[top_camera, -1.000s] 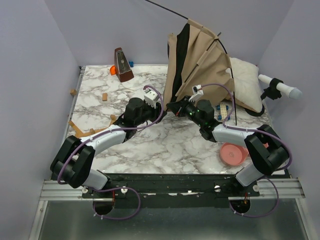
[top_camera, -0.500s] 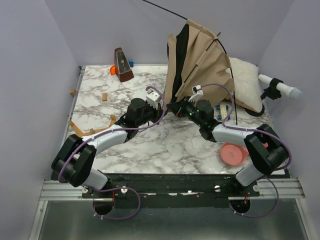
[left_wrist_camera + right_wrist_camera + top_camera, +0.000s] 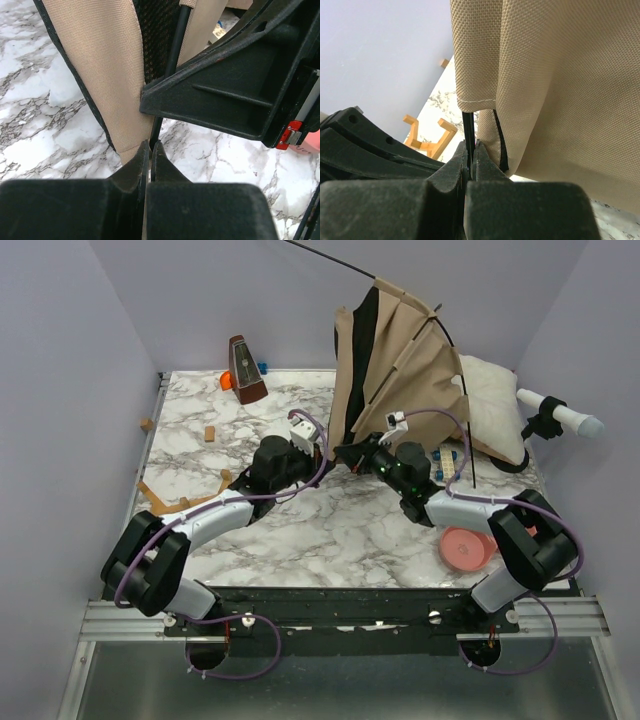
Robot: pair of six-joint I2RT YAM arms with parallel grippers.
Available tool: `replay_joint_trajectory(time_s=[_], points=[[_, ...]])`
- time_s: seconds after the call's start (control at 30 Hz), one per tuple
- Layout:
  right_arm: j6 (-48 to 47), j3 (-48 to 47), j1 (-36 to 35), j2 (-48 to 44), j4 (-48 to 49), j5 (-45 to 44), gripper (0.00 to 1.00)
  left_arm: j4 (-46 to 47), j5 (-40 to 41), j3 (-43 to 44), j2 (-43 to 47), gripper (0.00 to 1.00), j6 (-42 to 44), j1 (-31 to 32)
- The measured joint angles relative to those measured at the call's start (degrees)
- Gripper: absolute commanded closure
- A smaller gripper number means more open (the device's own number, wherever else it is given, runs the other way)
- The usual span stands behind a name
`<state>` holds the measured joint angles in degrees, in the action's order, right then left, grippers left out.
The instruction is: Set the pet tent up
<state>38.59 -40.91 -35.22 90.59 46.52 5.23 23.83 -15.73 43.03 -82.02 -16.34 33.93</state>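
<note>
A: Where's the pet tent (image 3: 395, 360)?
B: One, half-raised at the table's (image 3: 330, 530) far right corner. The overhead view hides the grips; the wrist views show them
A: And the grippers?
B: Two. The left gripper (image 3: 151, 145) is pinched tight on the black pole (image 3: 172, 55) at the hem, and the right gripper (image 3: 470, 147) likewise

Boxed in on three sides by plain, pale lilac walls (image 3: 70, 350), closing behind a white marble-patterned table (image 3: 330, 530) with grey veins. Edged at the near side by a black strip (image 3: 330, 600) and a silver aluminium rail (image 3: 120, 618), with a dull grey metallic surface (image 3: 340, 685) below. Lit softly and evenly, with only faint shadows on the tabletop.
</note>
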Motion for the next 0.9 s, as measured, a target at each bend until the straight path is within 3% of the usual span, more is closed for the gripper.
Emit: replay_joint_trajectory(time_s=[0.43, 0.9], points=[[4.28, 10.45, -1.51, -5.16, 14.21, -6.88, 1.00, 5.84, -4.57, -0.09, 0.02, 1.00, -9.44, -0.09], [6.69, 13.00, -3.52, -0.63, 23.89, -10.40, 1.00, 16.06, -4.07, -0.50, -3.58, 1.00, -17.79, -1.31]])
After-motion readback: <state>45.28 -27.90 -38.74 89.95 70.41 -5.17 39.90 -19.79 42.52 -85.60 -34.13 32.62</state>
